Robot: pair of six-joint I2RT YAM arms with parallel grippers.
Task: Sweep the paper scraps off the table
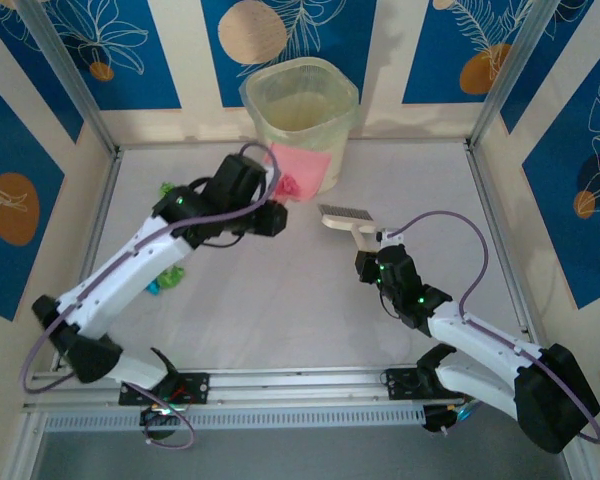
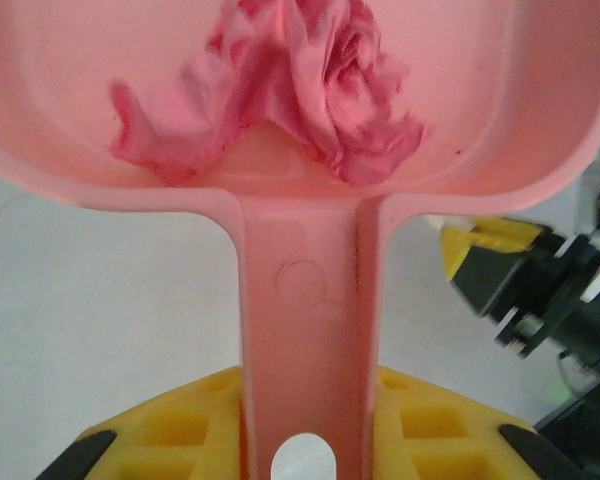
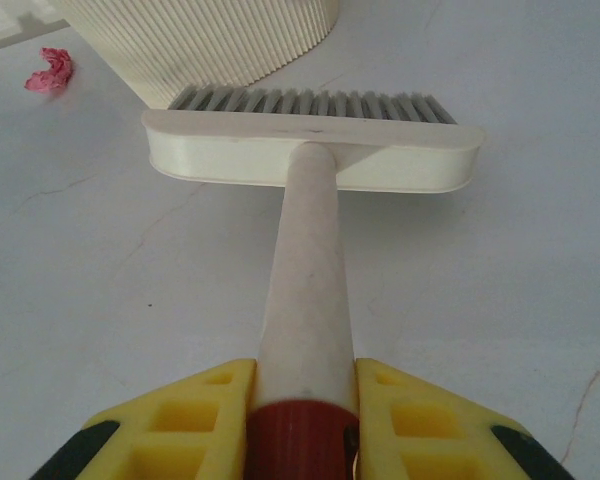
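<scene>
The left claw [image 2: 305, 420] is clamped on the handle of the pink dustpan [image 2: 310, 280], its yellow fingers [image 2: 170, 430] pressing from both sides. A crumpled pink paper wad [image 2: 310, 90] lies in the pan. From above, the dustpan is held just beside the ribbed cream bin [image 1: 300, 95] at the back of the tabletop [image 1: 300, 310]. The right claw [image 3: 302, 425] is closed around the handle of the cream hand brush [image 3: 310, 155], whose head is near the bin. Green and cyan paper scraps [image 1: 166, 281] lie on the tabletop under the left arm [image 1: 130, 265], and a red wad [image 3: 48, 72] lies near the bin.
</scene>
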